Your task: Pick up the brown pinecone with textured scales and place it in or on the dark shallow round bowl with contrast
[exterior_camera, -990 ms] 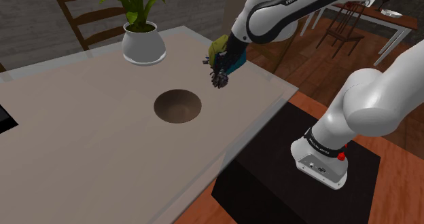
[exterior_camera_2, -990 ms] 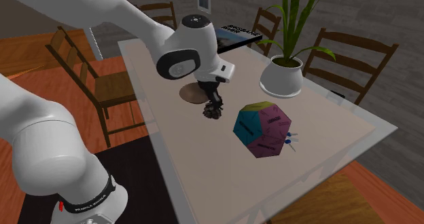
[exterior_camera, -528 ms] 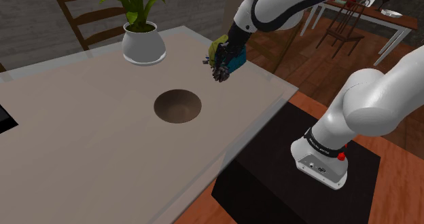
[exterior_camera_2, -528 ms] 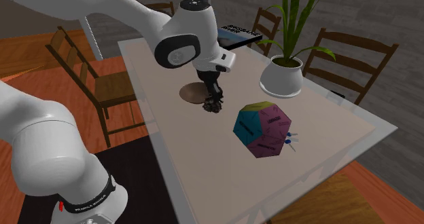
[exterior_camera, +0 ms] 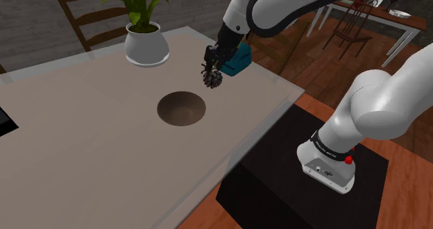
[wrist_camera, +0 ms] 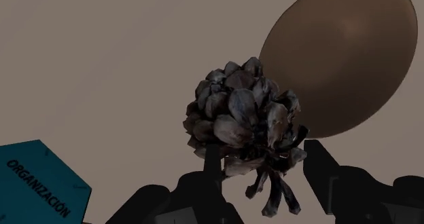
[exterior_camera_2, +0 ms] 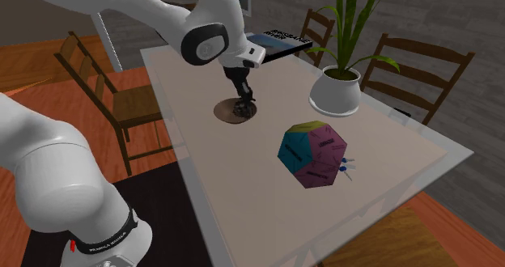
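Shoulder cam sat high beside my black box stand (exterior_camera: 270, 182), a bit behind it, and looked down across the pale beige tabletop (exterior_camera: 83, 144) toward the round white pot of green leaves (exterior_camera: 146, 46). The second cam hung close to my base too, but faced along the table from the shoulder view's right. Wrist cam rode my hand, really near the surface. All three caught the dark brown shallow round bowl (exterior_camera: 181, 109).

Potted plant (exterior_camera: 146, 46), many-coloured polyhedron (exterior_camera_2: 314, 154), wooden chair (exterior_camera_2: 426, 48), table (exterior_camera: 83, 144)
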`<control>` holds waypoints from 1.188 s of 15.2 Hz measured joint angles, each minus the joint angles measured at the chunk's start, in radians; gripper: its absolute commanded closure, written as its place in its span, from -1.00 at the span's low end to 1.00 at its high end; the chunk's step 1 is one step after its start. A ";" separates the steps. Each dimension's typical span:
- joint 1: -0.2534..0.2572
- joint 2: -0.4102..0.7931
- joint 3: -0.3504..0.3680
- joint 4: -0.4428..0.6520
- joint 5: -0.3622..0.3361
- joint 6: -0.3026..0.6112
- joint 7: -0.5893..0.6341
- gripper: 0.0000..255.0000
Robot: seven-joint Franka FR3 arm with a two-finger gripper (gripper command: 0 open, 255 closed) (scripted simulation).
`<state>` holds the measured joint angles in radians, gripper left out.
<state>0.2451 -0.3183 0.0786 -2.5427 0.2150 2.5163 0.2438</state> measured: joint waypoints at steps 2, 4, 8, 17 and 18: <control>0.014 0.029 0.047 0.036 -0.012 0.001 0.069 1.00; 0.022 0.052 0.081 0.071 -0.026 -0.005 0.125 1.00; 0.041 0.126 0.157 0.155 -0.072 -0.004 0.254 1.00; 0.048 0.226 0.197 0.158 -0.115 0.094 0.328 1.00; 0.047 0.235 0.197 0.154 -0.117 0.106 0.328 1.00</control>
<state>0.2923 -0.0833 0.2759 -2.3884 0.0978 2.6224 0.5718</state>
